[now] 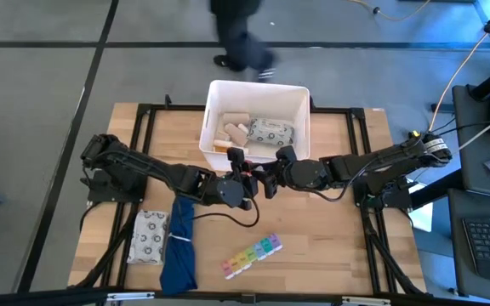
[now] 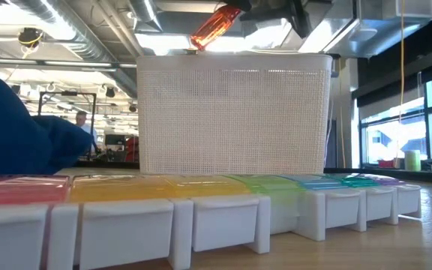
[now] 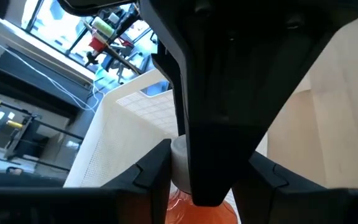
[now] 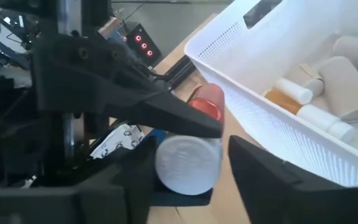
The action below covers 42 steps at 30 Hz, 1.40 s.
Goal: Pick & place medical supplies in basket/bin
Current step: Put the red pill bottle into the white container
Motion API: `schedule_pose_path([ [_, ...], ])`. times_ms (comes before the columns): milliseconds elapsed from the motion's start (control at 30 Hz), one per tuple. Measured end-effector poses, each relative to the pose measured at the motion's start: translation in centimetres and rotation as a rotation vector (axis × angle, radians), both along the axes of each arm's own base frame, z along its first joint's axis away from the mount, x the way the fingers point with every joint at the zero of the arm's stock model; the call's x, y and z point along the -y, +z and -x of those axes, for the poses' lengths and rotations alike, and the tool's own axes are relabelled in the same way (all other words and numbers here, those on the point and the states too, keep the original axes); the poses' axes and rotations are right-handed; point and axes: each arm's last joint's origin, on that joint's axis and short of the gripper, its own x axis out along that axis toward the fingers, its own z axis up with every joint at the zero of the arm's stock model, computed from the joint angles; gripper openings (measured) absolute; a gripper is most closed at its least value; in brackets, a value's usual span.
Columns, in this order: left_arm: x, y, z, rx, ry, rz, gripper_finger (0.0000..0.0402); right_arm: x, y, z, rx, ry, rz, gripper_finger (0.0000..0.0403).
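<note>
Already several supplies lie in my bin (image 1: pixel 300 106), while my left gripper (image 1: pixel 242 180) pinches the red tube (image 2: pixel 214 25) beside its near rim, right gripper (image 1: pixel 272 174) half-spread close by; pill organizer (image 1: pixel 252 254) and packet (image 1: pixel 149 235) remain on the table (image 1: pixel 330 246).

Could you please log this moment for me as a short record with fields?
Held item: orange bottle with white cap, in left tool, beside bin's near wall
Right tool: meeting the left at the bottle's cap
Bin: holds gauze rolls, a patterned packet
On table: pill organizer, another packet, blue cloth
</note>
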Motion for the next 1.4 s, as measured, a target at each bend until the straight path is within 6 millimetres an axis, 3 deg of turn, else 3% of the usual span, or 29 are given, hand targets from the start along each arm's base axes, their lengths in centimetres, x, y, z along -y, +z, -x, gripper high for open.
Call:
schedule_pose_path([
  [200,0.0,0.0,0.0,-0.007,0.005,-0.021,0.0145,0.0,0.1,-0.1,0.0,0.026,0.039,0.0127],
  [533,0.9,0.8,1.4,0.027,0.027,0.031,0.0196,0.3,-0.2,0.0,-0.048,0.029,0.075,0.0124],
  [667,1.5,3.1,3.3,0.133,0.061,0.061,0.0194,0.9,0.2,0.1,-0.049,0.033,0.113,0.0124],
  [767,1.4,5.2,5.2,0.216,0.082,0.081,0.0189,1.9,1.8,-0.3,-0.042,0.109,0.161,0.0124],
  [933,0.4,8.6,8.4,0.367,0.104,0.186,0.0184,4.8,5.9,-0.6,-0.014,0.18,0.235,0.0124],
  [1133,-0.7,10.7,11.1,0.464,0.118,0.271,0.0184,9.9,8.6,-0.8,-0.231,0.143,0.318,0.0124],
  [1267,-1.3,11.0,11.9,0.469,0.135,0.289,0.0184,13.4,7.5,-2.7,-0.375,0.177,0.227,0.0124],
  [1400,-1.7,10.6,12.0,0.432,0.155,0.274,0.0184,16.5,4.3,-5.5,-0.536,0.225,0.149,0.0124],
])
